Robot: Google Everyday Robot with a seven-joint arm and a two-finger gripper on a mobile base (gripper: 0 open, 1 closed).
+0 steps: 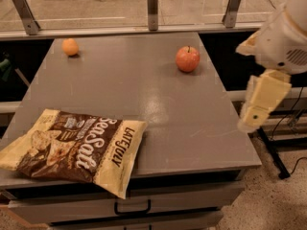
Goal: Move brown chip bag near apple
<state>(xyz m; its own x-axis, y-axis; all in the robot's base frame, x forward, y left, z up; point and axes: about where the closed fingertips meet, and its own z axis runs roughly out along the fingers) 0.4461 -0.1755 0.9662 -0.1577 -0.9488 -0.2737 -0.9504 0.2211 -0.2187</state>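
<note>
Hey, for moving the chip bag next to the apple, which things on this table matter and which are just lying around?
Part of the job: crinkly brown and pale yellow chip bag, front left corner of the grey table; round red apple with stem, far right; gripper, beside the table's right edge.
Just lying about: small round orange fruit, far left.
</note>
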